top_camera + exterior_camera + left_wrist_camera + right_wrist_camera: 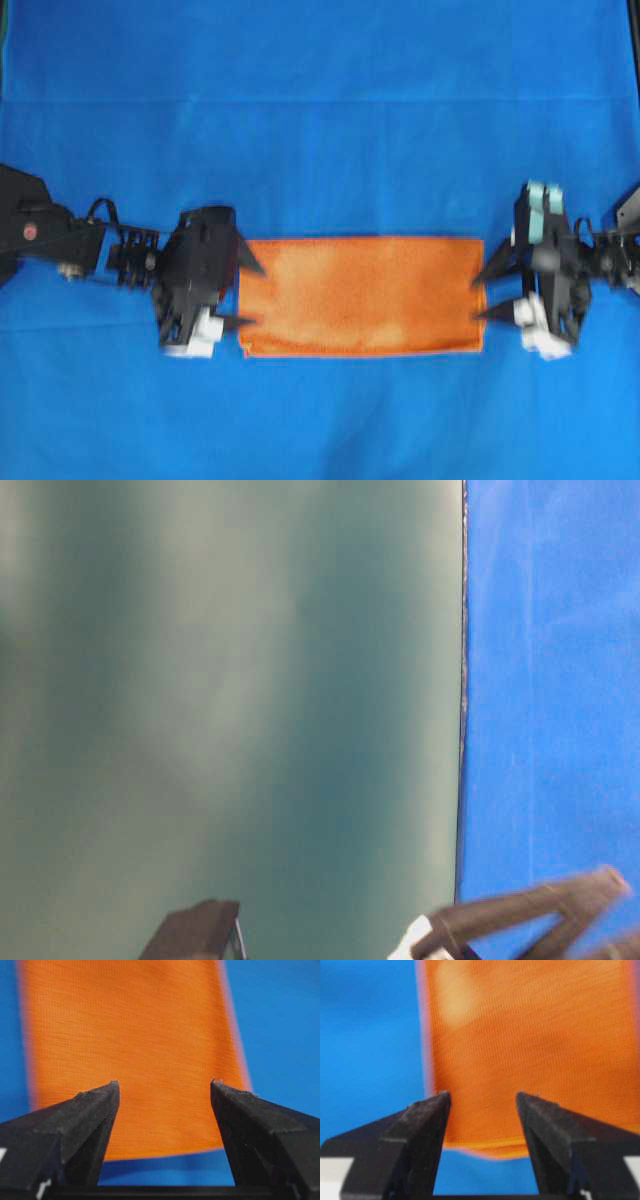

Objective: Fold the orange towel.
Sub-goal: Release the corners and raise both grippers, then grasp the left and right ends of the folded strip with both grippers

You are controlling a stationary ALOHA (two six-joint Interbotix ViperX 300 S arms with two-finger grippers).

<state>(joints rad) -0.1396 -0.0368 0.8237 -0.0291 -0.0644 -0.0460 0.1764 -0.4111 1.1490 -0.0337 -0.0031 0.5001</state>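
Overhead, both the left gripper [250, 296] and right gripper [480, 295] gape wide at the orange towel [362, 296]; wrist views show only its ends.

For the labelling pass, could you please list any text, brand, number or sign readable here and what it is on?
None is legible.
A red round mark on the left arm: too blurred to read.
White marks by the left tool: cut off, unreadable.
The orange towel: no label showing.
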